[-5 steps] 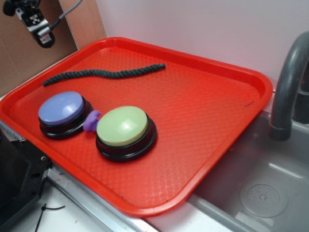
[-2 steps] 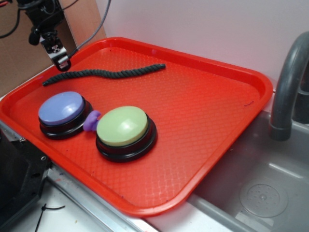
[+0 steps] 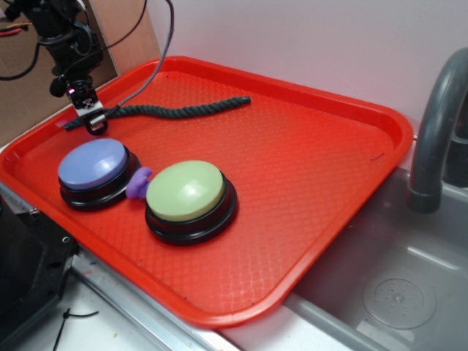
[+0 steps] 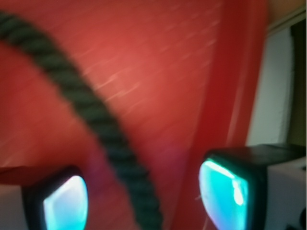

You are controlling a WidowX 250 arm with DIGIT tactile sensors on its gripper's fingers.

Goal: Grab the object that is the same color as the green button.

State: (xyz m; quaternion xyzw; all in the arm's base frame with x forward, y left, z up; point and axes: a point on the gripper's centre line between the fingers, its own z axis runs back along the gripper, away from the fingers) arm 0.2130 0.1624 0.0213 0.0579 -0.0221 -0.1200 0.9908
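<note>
The dark green twisted rope [image 3: 168,111] lies wavy across the back left of the red tray [image 3: 307,153]. My gripper [image 3: 93,121] hangs over the rope's left end, close to the tray floor. In the wrist view the gripper [image 4: 144,196] is open, and the rope [image 4: 91,115] runs between its two glowing cyan pads [image 4: 225,191] without touching either. The pale-green domed button [image 3: 186,191] on its black base sits at the tray's front, well away from the gripper.
A blue-purple domed button [image 3: 93,164] stands just below the gripper, with a small purple piece [image 3: 139,183] between the two buttons. The tray's raised left rim [image 4: 230,96] is close to the right pad. A grey faucet [image 3: 435,131] and sink [image 3: 395,292] lie to the right.
The gripper has come down from the upper left corner and moved right, ending low over the rope's left end. The rope and both buttons have not moved.
</note>
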